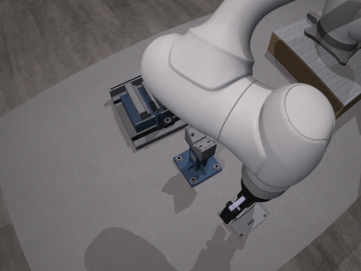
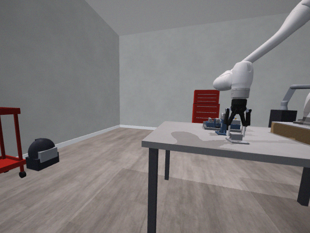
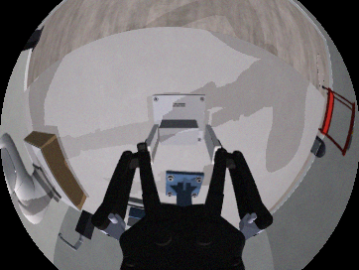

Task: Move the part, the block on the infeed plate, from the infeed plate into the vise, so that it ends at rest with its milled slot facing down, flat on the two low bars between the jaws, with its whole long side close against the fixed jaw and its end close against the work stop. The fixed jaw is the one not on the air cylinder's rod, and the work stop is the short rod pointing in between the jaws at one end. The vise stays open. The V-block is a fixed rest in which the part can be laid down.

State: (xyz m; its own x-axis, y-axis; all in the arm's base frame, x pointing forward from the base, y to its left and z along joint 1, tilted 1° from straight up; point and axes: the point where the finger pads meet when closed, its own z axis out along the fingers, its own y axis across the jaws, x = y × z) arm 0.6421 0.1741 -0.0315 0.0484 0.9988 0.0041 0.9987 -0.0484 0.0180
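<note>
Half-open and holding nothing, the gripper (image 2: 236,130) is straddling the block (image 2: 235,136) on its plate (image 2: 244,142). Stiff, smooth metal is judged; long flat sides should be gripped.

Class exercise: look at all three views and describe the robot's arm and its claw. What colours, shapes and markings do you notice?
The arm is smooth, glossy white, built from thick rounded segments with bulging caps at the joints and thin seam lines. No cables or lettering show. At the wrist a black collar leads to the claw: black, with two angular linkage fingers that end in slim pale grey tips.
</note>
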